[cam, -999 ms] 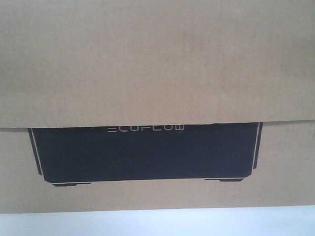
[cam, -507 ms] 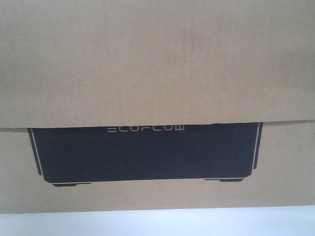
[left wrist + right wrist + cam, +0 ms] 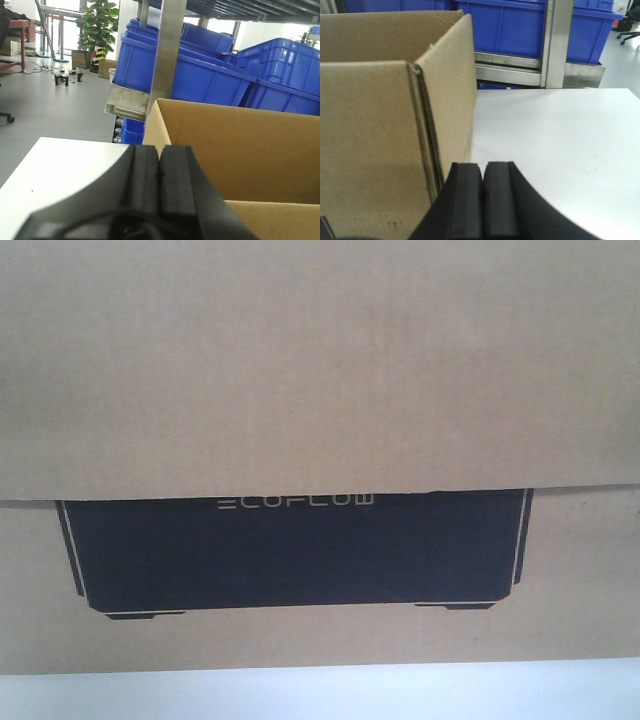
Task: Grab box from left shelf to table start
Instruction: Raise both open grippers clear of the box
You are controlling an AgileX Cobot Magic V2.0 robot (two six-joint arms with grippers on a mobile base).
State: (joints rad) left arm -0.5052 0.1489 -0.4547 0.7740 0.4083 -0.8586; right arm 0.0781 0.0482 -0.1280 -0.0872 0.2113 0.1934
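The brown cardboard box (image 3: 320,370) with a black ECOFLOW panel fills the front view and stands on the white table (image 3: 320,695). My left gripper (image 3: 159,150) is shut with nothing between its pads, close against the box's left side (image 3: 240,150). My right gripper (image 3: 483,167) is also shut and holds nothing, right next to the box's right side (image 3: 375,140). The left shelf's steel rail (image 3: 520,75) and upright post (image 3: 165,50) stand just behind the table.
Blue plastic crates (image 3: 210,75) fill the shelf behind the box. In the left wrist view a grey floor (image 3: 45,110), a potted plant (image 3: 100,25) and furniture lie beyond the table's left edge. Bare white tabletop (image 3: 560,140) lies right of the box.
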